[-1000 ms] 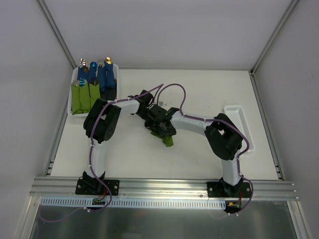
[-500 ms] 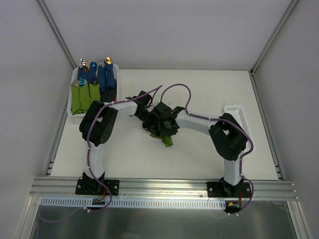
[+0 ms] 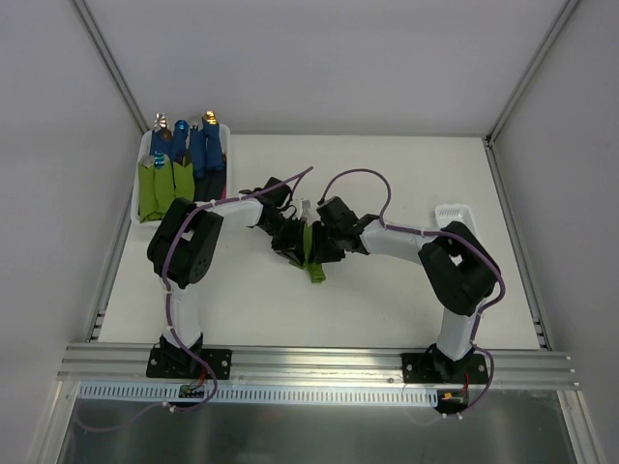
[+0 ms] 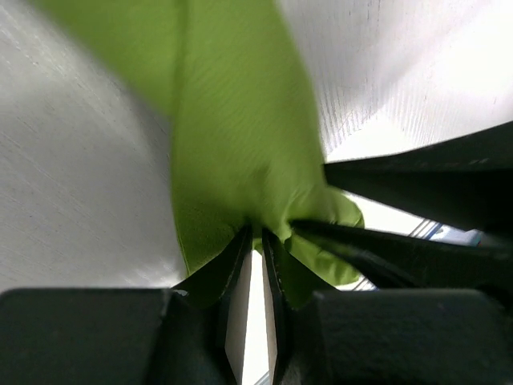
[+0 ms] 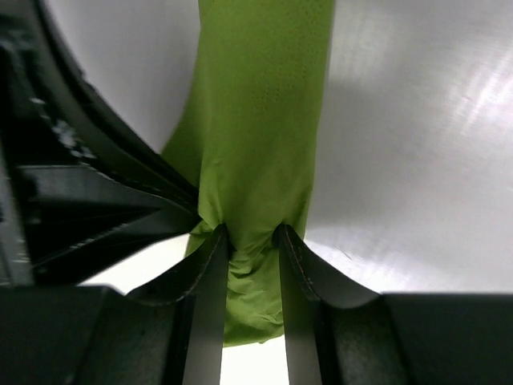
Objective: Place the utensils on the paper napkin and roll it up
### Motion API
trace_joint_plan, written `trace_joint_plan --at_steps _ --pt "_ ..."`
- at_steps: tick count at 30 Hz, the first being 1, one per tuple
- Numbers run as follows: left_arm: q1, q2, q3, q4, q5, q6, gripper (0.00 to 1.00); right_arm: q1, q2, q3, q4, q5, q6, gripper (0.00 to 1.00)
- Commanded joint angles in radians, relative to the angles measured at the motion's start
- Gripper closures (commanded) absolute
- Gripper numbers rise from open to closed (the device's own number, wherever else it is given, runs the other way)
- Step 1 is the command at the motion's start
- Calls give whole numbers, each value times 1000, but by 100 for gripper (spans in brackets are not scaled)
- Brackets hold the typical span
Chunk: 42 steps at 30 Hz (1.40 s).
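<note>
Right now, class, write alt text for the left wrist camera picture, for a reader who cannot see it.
The left gripper pinches the lower end of a bunched green napkin, seen close up. Dark fingers of the right gripper reach in from the right to the same end, over a white table.

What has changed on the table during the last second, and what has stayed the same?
Both elbows swung outward and the right wrist drew back to the right, so more of the green napkin shows between the grippers. The left gripper and right gripper each pinch it now. The bin of rolled bundles and the white tray did not move.
</note>
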<state>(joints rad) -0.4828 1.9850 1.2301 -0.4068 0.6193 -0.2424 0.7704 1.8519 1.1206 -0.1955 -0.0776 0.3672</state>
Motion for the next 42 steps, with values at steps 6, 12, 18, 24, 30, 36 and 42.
trace_joint_plan --at_steps 6,12,18,24,30,36,42 --pt "-7 32 52 -27 -72 5 88 -5 87 -163 186 -166 65 100" --pt "-7 64 46 -14 -55 -9 90 -74 49 -310 411 -277 145 100" --pt "1 25 17 75 29 -15 87 -99 40 -398 579 -366 191 100" --pt "3 -52 -17 138 66 -55 77 -102 21 -418 582 -329 214 100" --pt "4 -133 -46 151 5 -98 73 -92 -49 -369 348 -177 161 100" --pt "4 -163 -34 149 0 -139 72 -66 -83 -289 154 -54 118 100" --pt "-14 -161 -29 151 17 -181 69 -46 -74 -266 105 -10 131 100"
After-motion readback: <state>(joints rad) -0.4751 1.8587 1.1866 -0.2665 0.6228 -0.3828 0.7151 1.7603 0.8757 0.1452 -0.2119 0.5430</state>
